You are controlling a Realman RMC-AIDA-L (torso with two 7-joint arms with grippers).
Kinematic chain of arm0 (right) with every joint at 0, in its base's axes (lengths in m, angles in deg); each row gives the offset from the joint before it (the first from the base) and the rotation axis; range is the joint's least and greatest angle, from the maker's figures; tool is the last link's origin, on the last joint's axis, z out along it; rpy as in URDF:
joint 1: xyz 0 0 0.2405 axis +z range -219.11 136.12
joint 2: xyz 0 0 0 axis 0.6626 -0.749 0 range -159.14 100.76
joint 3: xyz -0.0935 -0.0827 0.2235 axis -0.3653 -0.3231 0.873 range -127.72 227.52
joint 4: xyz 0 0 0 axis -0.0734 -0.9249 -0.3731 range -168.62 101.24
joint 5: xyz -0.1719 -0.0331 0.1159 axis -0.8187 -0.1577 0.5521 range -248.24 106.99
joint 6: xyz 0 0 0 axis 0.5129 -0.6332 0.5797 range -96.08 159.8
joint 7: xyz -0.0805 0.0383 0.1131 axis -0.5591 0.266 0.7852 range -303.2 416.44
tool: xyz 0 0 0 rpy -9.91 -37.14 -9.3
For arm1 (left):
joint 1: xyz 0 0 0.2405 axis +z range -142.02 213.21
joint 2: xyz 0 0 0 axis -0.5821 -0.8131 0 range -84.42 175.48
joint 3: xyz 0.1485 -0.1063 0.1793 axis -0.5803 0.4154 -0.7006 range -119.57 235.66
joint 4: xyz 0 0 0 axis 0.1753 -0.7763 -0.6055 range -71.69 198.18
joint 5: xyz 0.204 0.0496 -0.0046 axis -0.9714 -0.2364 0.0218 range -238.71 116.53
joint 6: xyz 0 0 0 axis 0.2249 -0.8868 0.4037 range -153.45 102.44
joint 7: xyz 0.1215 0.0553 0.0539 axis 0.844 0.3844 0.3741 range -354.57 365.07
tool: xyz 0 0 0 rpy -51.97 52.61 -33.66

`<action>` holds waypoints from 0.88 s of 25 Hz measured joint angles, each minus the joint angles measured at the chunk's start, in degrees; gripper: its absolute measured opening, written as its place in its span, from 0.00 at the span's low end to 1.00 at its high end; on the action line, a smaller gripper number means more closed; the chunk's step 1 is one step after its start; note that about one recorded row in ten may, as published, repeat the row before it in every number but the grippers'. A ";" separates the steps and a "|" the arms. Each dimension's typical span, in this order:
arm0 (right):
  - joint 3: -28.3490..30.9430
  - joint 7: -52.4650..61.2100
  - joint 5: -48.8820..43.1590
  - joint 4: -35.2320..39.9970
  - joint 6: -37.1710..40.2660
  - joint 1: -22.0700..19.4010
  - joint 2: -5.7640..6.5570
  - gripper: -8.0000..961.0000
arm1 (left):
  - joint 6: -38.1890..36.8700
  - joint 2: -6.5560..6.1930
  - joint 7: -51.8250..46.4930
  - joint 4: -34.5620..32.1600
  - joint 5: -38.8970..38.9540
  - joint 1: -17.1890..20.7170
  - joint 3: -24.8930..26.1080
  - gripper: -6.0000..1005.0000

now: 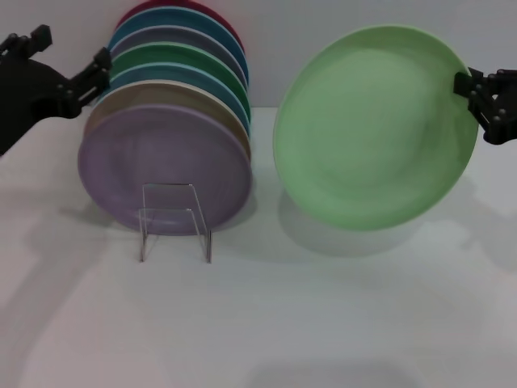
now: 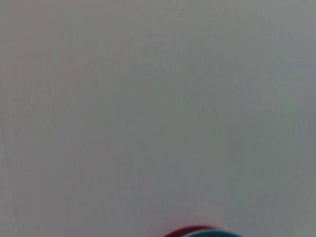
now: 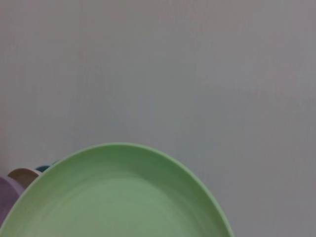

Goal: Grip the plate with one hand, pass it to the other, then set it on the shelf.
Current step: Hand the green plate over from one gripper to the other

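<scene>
My right gripper (image 1: 477, 95) pinches the plate (image 1: 373, 129) by its right rim, held upright for handover. My left gripper (image 1: 95, 74) waits far left by the stack (image 1: 174, 121); its fingers are open

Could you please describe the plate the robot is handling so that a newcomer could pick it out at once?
On the white table, a row of coloured plates leans on edge behind a small clear rack on the robot's left. The pale mint-green plate stands apart on the right, tilted, its upper edge at the right hand. Unlike the fronting lilac plate and the darker green plate, it stands alone.
</scene>
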State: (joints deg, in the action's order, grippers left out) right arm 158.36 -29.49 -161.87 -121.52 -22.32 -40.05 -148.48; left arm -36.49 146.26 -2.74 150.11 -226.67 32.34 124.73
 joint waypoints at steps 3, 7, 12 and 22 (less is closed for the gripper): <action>0.03 -0.32 0.03 0.06 -0.07 -0.19 0.02 0.03 | 6.72 3.47 6.72 2.86 0.01 -0.33 2.05 0.80; 0.13 -3.09 0.39 0.20 -0.15 -0.77 -0.17 0.03 | 17.91 6.34 11.64 10.10 0.15 -1.01 4.68 0.80; 0.67 -8.21 2.60 1.48 -0.14 -0.91 -0.21 0.03 | 25.68 6.33 12.91 18.08 0.74 -1.81 4.74 0.80; 2.14 -29.50 16.84 12.94 -5.61 -0.85 -0.04 0.03 | 36.13 11.95 23.83 27.99 3.76 -2.94 5.70 0.80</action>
State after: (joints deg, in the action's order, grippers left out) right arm 160.51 -58.99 -145.03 -108.57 -27.93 -40.90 -148.52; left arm -0.35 158.22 21.10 178.11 -222.91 29.40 130.43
